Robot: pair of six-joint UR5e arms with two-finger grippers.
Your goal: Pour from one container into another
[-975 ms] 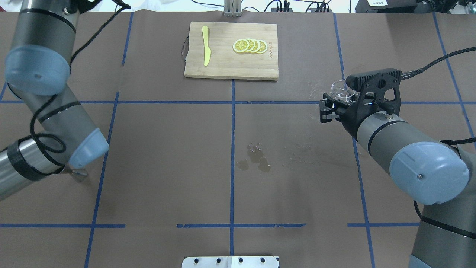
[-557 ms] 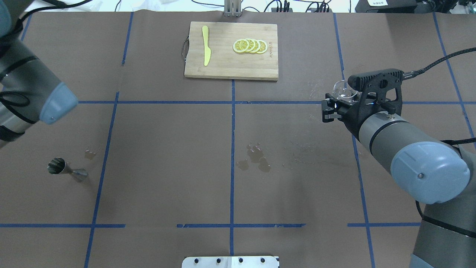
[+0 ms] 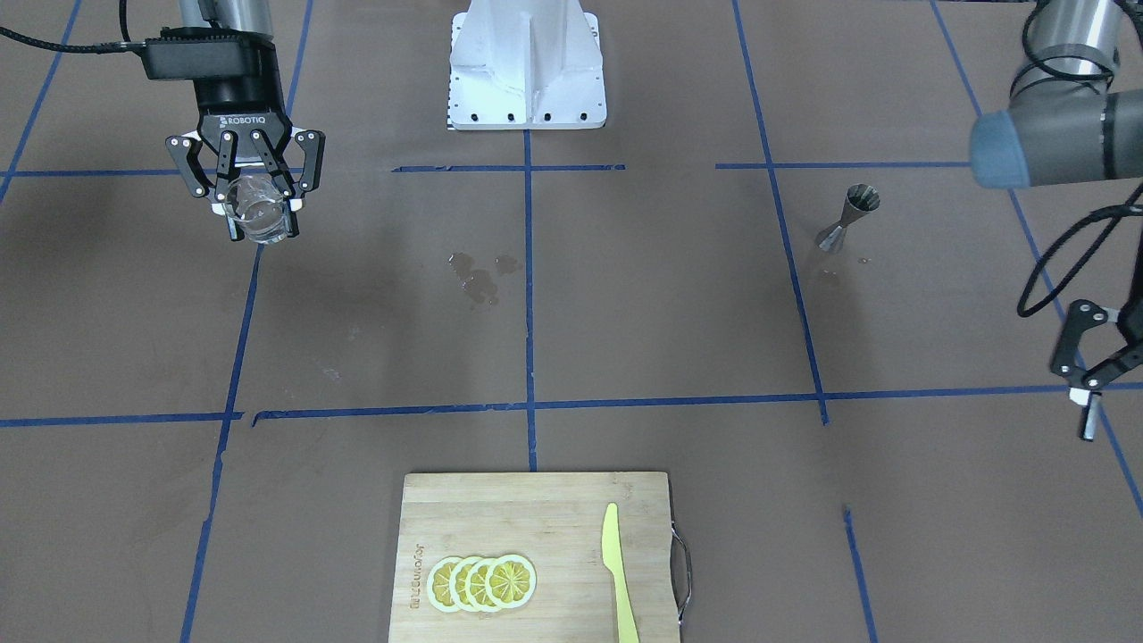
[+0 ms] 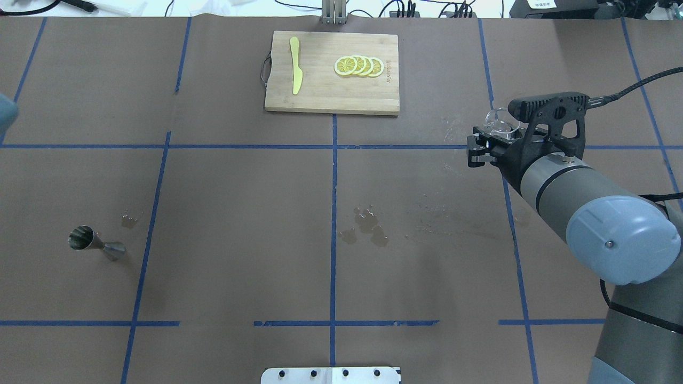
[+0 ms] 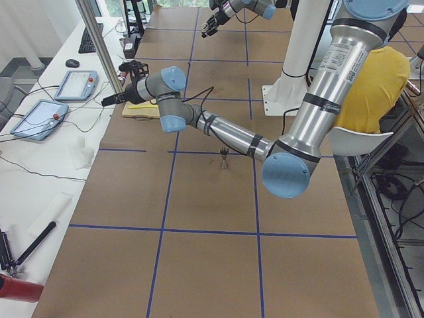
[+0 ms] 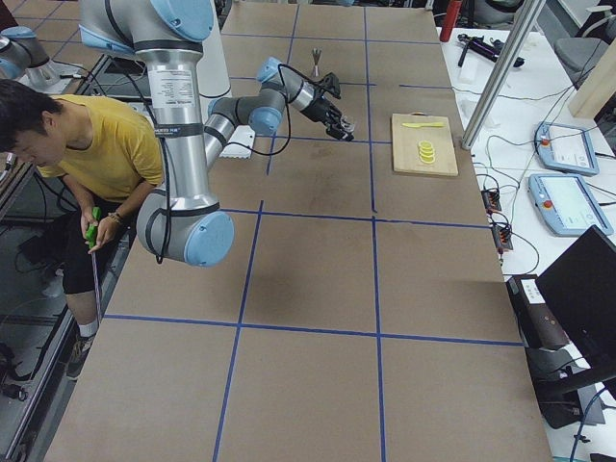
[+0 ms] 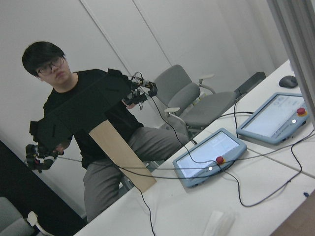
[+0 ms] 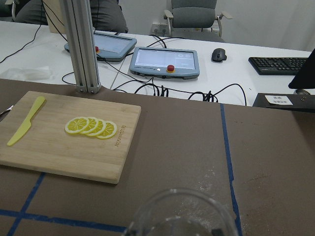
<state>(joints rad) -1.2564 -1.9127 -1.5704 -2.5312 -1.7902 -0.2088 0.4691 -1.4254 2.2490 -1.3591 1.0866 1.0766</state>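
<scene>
A clear glass cup (image 3: 256, 209) hangs above the table on the robot's right side, with my right gripper (image 3: 257, 198) shut on it. The cup (image 4: 500, 121) also peeks out beyond that gripper (image 4: 497, 133) in the overhead view, and its rim (image 8: 179, 216) fills the bottom of the right wrist view. A small steel jigger (image 4: 95, 245) stands alone on the table's left side, also seen from the front (image 3: 845, 219). My left gripper (image 3: 1091, 404) hangs open and empty at the frame's edge, well away from the jigger.
A wooden cutting board (image 4: 331, 98) at the far middle carries lemon slices (image 4: 358, 65) and a yellow knife (image 4: 295, 64). Wet spill marks (image 4: 366, 226) lie at the table's centre, and a smaller one (image 4: 129, 219) lies near the jigger. A person sits behind the robot's base (image 6: 91, 144).
The left arm pulled away from the jigger and left the overhead view, so the jigger now stands uncovered. The right gripper with the glass shifted slightly right and farther away.
</scene>
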